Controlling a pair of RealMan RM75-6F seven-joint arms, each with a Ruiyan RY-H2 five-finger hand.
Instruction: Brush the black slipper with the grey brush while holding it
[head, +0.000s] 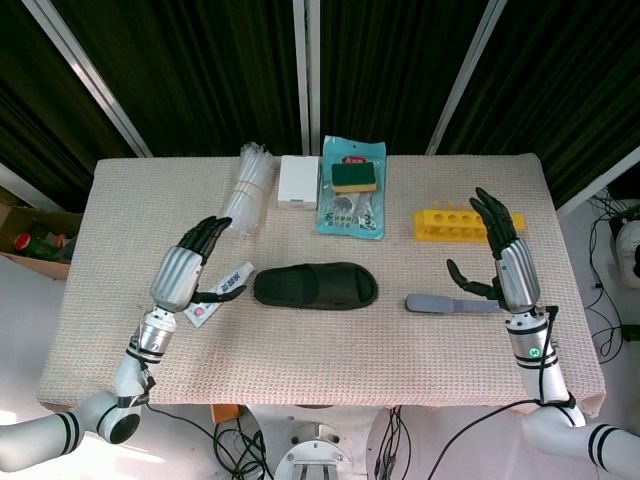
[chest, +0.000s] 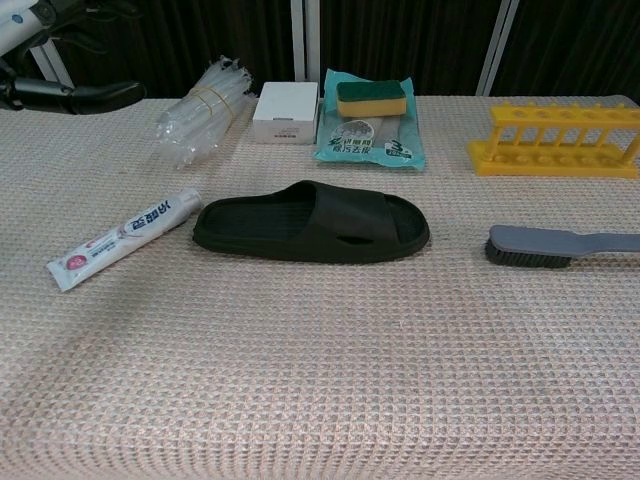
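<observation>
The black slipper (head: 316, 286) (chest: 312, 222) lies flat at the table's middle, sole down. The grey brush (head: 450, 303) (chest: 560, 246) lies on the cloth to its right, bristles toward the slipper. My right hand (head: 503, 252) hovers high above the brush's handle end, fingers spread and holding nothing. My left hand (head: 192, 265) floats left of the slipper, over a toothpaste tube, also with spread, empty fingers. Only my left hand shows in the chest view.
A white toothpaste tube (head: 222, 292) (chest: 124, 238) lies under my left hand. At the back stand a bundle of clear plastic tubes (head: 250, 186), a white box (head: 299, 181), a green packet with a sponge (head: 352, 186) and a yellow rack (head: 462, 222).
</observation>
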